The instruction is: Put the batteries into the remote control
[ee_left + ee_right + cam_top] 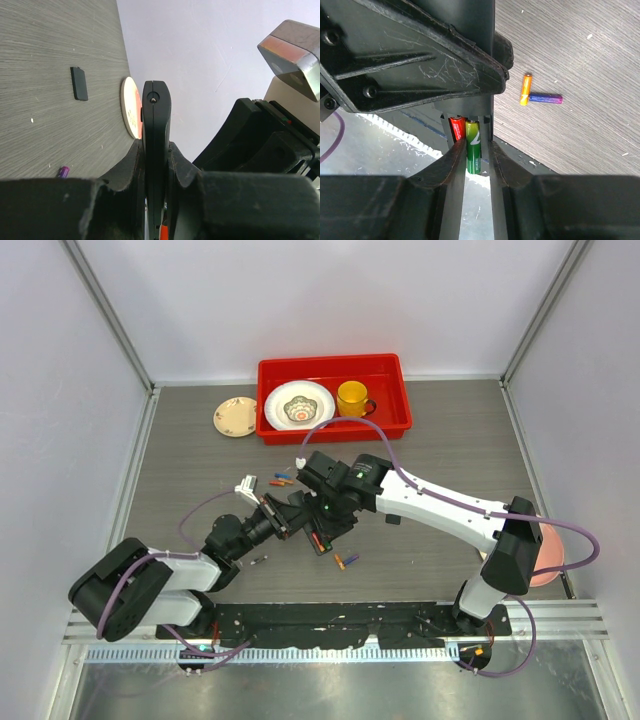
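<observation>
My left gripper (286,518) is shut on the slim black remote control (156,120) and holds it edge-on above the table. My right gripper (477,146) is opening to release a green battery (472,147) in the remote's open compartment (470,106), where a red battery (456,129) sits beside it. The two grippers meet at mid-table in the top view, the right one (323,514) next to the left. An orange battery (525,89) and a purple battery (546,98) lie on the table. Several more batteries (282,480) lie behind the grippers.
The black battery cover (79,83) lies flat on the table. A red tray (390,422) with a plate and a yellow cup (352,398) stands at the back. A small plate (236,417) is left of it, a pink plate (550,562) at the right edge, and a white object (247,483) near the loose batteries.
</observation>
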Available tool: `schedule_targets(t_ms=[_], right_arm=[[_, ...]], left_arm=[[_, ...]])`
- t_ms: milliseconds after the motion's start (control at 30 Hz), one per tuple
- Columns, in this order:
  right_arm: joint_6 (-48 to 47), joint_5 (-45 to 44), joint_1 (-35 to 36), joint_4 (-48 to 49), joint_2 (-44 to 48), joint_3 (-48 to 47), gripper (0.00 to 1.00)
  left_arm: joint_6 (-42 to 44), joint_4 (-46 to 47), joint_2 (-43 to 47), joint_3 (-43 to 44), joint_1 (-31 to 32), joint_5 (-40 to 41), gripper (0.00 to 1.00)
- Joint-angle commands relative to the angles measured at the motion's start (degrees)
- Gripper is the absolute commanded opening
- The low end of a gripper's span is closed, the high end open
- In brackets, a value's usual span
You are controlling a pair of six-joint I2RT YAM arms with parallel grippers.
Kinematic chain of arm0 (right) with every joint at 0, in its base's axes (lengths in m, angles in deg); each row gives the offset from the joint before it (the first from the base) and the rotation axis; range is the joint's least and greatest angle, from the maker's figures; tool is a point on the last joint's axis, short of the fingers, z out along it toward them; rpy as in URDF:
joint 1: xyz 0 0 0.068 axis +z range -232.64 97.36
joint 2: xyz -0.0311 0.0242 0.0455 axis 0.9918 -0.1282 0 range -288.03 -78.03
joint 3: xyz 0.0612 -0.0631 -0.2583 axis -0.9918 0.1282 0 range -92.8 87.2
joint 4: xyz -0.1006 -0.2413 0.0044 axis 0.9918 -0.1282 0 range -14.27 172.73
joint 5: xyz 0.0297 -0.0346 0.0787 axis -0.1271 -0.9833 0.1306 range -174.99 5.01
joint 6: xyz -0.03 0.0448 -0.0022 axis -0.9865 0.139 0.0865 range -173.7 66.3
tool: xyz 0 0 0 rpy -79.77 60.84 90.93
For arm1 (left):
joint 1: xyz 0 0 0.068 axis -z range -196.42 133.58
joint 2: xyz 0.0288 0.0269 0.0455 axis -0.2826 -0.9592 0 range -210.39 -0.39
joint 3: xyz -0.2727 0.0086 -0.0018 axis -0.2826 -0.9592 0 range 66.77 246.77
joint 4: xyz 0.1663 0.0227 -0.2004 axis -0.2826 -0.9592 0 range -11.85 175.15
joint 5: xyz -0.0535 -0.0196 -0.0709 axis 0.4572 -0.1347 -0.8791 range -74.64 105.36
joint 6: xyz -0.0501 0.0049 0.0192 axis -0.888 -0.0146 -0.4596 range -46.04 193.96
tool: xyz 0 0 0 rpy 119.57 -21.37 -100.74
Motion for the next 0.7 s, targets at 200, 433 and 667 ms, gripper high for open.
schedule_targets(t_ms=[200,433,667], right_arm=[[-0.39,-3.93,-0.88,-0.82,2.35,-0.86,0.33],[-0.04,-3.32,-0.71,-0.82,2.70,-1.74,0.37],[-0.04,-1.12,-0.44,-0.38,3.31,-1.66,0.39]], left_arm=[[-2.07,14.51,-0.86,1.32,0.81,-3.47,0.00],[-1.89,14.69,-1.74,1.67,0.81,-3.64,0.00],[-1.80,14.77,-2.09,1.76,0.81,-3.65,0.00]])
